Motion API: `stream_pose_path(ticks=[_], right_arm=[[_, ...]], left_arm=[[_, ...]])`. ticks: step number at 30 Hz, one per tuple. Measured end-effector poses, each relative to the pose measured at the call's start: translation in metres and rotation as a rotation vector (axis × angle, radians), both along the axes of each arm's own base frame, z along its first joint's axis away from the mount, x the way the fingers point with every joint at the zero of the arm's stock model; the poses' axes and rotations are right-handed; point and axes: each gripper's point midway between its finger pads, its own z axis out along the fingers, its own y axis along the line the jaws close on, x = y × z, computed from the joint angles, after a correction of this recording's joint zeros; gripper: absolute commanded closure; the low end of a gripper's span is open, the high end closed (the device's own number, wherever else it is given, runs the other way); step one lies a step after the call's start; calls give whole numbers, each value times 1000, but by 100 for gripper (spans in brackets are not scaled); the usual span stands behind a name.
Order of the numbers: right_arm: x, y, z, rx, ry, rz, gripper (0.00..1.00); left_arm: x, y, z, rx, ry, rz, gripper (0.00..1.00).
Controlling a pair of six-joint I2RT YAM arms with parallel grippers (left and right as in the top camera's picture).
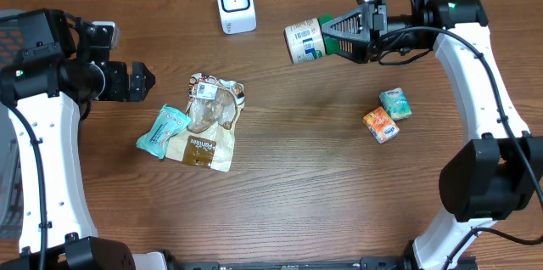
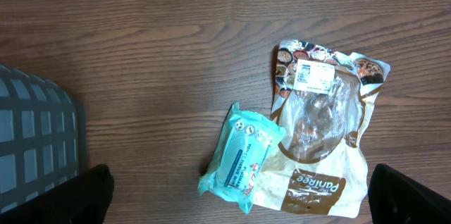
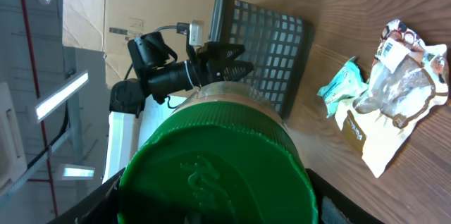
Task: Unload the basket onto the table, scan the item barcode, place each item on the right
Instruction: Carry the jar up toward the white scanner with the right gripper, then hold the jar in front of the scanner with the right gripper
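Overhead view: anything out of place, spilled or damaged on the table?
Nothing is spilled or damaged. The teal pack overlaps the bag at its edge, and the orange box and teal box lie tilted side by side. The jar is held sideways in the right gripper.

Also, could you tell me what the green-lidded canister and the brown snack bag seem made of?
Canister: probably plastic or card under a printed label; green lid looks moulded plastic, embossed, slightly shiny. Snack bag: thin glossy plastic film, crinkled, with a clear window.
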Motion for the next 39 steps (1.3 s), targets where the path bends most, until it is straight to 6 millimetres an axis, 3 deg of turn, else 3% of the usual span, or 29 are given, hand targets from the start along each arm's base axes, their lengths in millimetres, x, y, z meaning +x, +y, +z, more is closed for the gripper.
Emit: stream_pose_path(ticks=[3,8,14,18,23,30,32,39], right_arm=[[3,0,-8,-47,-12,-15,64],[11,8,-39,-242,-42,-49,66],[31,35,-84,-589,-229,-100,69],[47,50,-97,-775,-381,-155,69],[69,76,-89,-914,-677,-192,71],[110,111,-50,-984,-1155,-261,74],[126,116,-42,-1001,-1262,-306,65],[173,128,-49,-1070,-1541,-371,59]], left_arm=[[0,0,0,0,0,0,0],[0,0,0,0,0,0,0],[0,0,0,0,0,0,0],[0,0,0,0,0,0,1],[0,0,0,0,0,0,0],[0,0,0,0,0,0,1],[0,0,0,0,0,0,0],[0,0,0,0,0,0,1]])
